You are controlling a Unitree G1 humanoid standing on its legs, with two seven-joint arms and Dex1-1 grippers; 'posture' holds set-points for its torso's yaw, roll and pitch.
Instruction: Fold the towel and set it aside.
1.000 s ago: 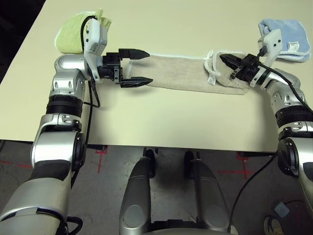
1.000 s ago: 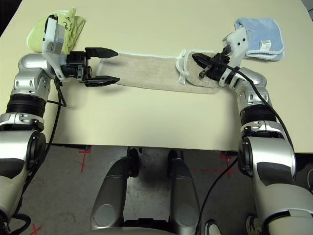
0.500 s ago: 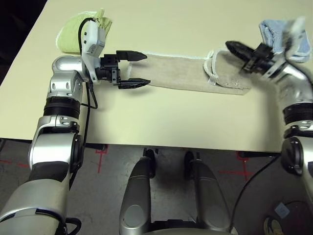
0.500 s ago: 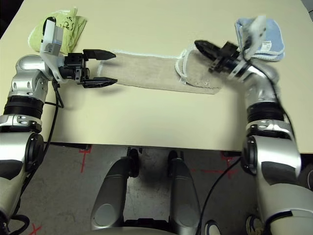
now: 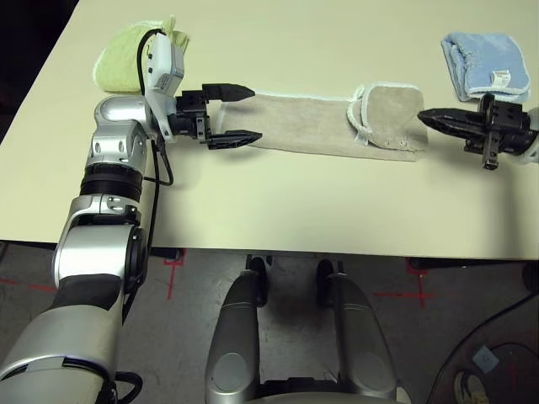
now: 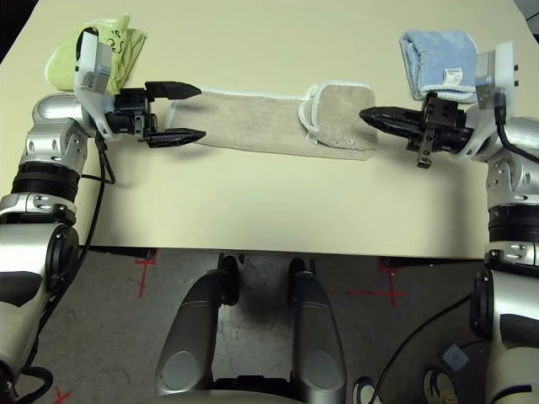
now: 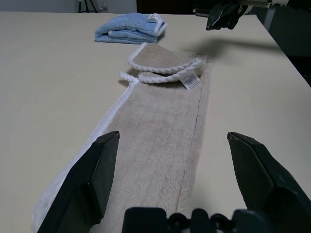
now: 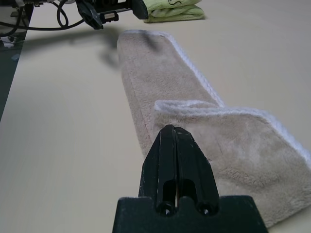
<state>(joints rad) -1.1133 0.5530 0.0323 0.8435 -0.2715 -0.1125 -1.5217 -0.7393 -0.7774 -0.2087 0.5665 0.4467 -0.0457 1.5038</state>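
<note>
The beige towel (image 5: 307,124) lies as a long strip across the table, with white edging. Its right end is folded back over itself (image 5: 389,112), and a small white tag (image 7: 190,80) sits at the fold. My left gripper (image 5: 253,114) is open at the towel's left end, one finger over each long edge, and the strip (image 7: 165,131) runs away between them. My right gripper (image 5: 424,117) is shut on nothing, its tip just off the folded right end (image 8: 233,141) and pointing along the towel.
A lime green folded towel (image 5: 125,66) lies at the back left behind my left arm. A light blue folded towel (image 5: 487,61) lies at the back right near my right wrist. The table's front edge (image 5: 295,249) runs below the towel, with bare tabletop between.
My right gripper has lifted off the folded end and drawn back to the right, clear of the towel. The left gripper stays open at the left end.
</note>
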